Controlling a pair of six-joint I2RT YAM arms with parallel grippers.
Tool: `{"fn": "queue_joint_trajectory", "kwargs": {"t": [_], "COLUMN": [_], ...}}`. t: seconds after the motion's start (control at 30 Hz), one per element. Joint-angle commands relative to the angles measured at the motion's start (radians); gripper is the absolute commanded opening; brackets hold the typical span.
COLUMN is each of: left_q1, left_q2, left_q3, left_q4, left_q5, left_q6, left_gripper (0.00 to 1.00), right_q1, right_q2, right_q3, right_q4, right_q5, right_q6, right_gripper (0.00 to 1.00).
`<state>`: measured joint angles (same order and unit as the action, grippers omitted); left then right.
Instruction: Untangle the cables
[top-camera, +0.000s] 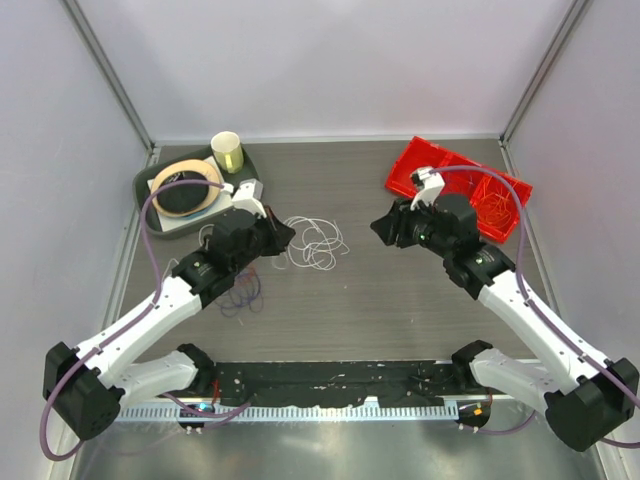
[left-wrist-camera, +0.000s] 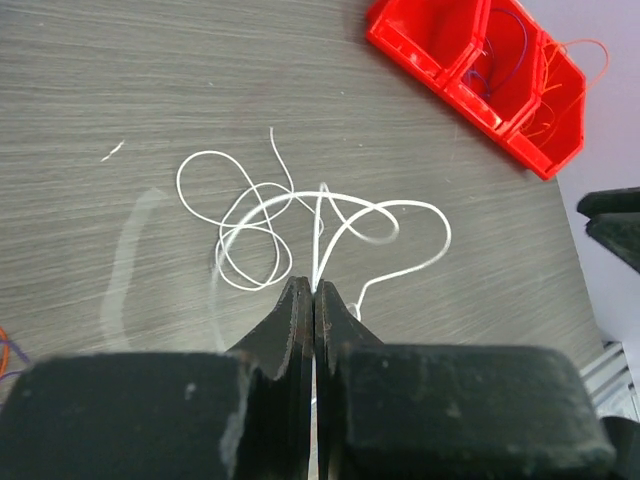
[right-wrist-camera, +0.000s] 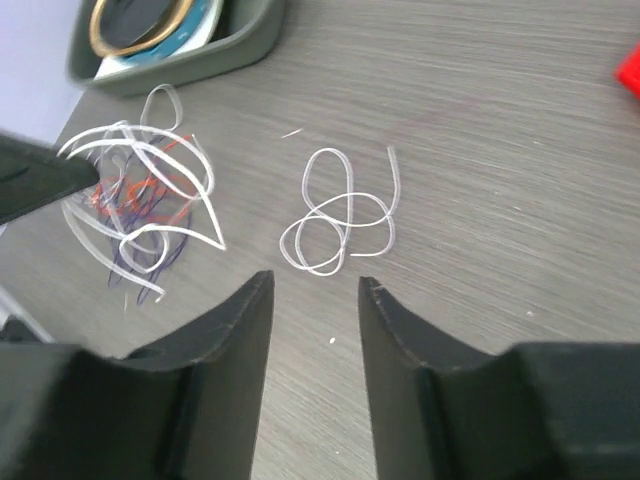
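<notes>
Pinching a strand of the white cable (left-wrist-camera: 318, 235), the left fingers (left-wrist-camera: 290, 335) are pressed together at the lower middle of the left wrist view. The cable's loops spread over the grey tabletop (left-wrist-camera: 100, 80) just beyond them. The right fingers (right-wrist-camera: 235, 335) stand spread with nothing between them, above more white loops (right-wrist-camera: 330, 205) lying flat. An orange-red and purple tangle (top-camera: 240, 295) lies beneath the left arm, lower left of the top view. A red bin (top-camera: 410, 165) holding orange wires sits upper right, and a green tray (top-camera: 140, 185) upper left.
</notes>
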<state>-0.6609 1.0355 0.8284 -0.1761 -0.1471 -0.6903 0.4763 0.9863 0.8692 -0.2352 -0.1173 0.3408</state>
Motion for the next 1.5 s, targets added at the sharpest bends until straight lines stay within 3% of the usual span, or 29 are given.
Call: {"fn": "queue_joint_trajectory", "kwargs": {"t": [0.0, 0.03, 0.1, 0.47, 0.6, 0.63, 0.73, 0.8, 0.83, 0.87, 0.93, 1.1, 1.23, 1.33, 1.47], "left_q1": [-0.002, -0.002, -0.002, -0.002, -0.002, -0.002, -0.002, 0.000, -0.002, -0.003, -0.002, -0.002, -0.002, -0.002, -0.005], "left_q2": [-0.019, -0.018, -0.017, -0.019, -0.022, -0.026, -0.034, -0.043, -0.043, -0.046, -0.054, -0.097, -0.103, -0.066, -0.005], "left_q3": [0.014, 0.023, 0.034, 0.038, 0.037, 0.035, 0.031, 0.029, 0.031, 0.032, 0.034, 0.035, 0.038, 0.061, 0.097], "left_q4": [0.053, 0.056, 0.055, 0.092, 0.093, 0.093, 0.089, 0.055, 0.038, 0.018, -0.026, -0.050, 0.004, 0.027, 0.047], "left_q5": [0.098, 0.127, 0.144, 0.241, 0.242, 0.242, 0.233, 0.216, 0.187, 0.175, 0.127, 0.127, 0.242, 0.288, 0.236], "left_q6": [0.035, 0.034, 0.029, -0.009, -0.014, -0.015, -0.015, -0.014, -0.014, -0.006, 0.006, 0.092, 0.179, 0.213, 0.209], "left_gripper": [0.00, 0.00, 0.00, 0.00, 0.00, 0.00, 0.00, 0.00, 0.10, 0.57, 0.99, 1.00, 1.00, 1.00, 1.00], "right_q1": [0.002, 0.001, 0.002, 0.076, 0.091, 0.093, 0.107, 0.122, 0.130, 0.131, 0.134, 0.142, 0.163, 0.179, 0.185], "right_q2": [-0.008, -0.009, -0.017, 0.057, 0.136, 0.155, 0.196, 0.186, 0.177, 0.167, 0.153, 0.164, 0.184, 0.173, 0.134], "right_q3": [-0.056, -0.073, -0.120, -0.145, -0.115, -0.108, -0.081, -0.070, -0.065, -0.047, -0.016, 0.129, 0.208, 0.240, 0.264], "right_q4": [0.155, 0.183, 0.267, 0.411, 0.435, 0.435, 0.430, 0.433, 0.429, 0.406, 0.360, 0.120, 0.005, -0.006, 0.004], "right_q5": [-0.295, -0.397, -0.436, -0.415, -0.338, -0.314, -0.253, -0.191, -0.141, -0.119, -0.105, -0.081, -0.130, -0.206, -0.261], "right_q6": [-0.144, -0.167, -0.198, -0.224, -0.191, -0.184, -0.161, -0.155, -0.158, -0.167, -0.196, -0.328, -0.405, -0.413, -0.384], "right_gripper": [0.50, 0.53, 0.56, 0.60, 0.56, 0.53, 0.04, 0.01, 0.01, 0.01, 0.01, 0.01, 0.01, 0.01, 0.01]}}
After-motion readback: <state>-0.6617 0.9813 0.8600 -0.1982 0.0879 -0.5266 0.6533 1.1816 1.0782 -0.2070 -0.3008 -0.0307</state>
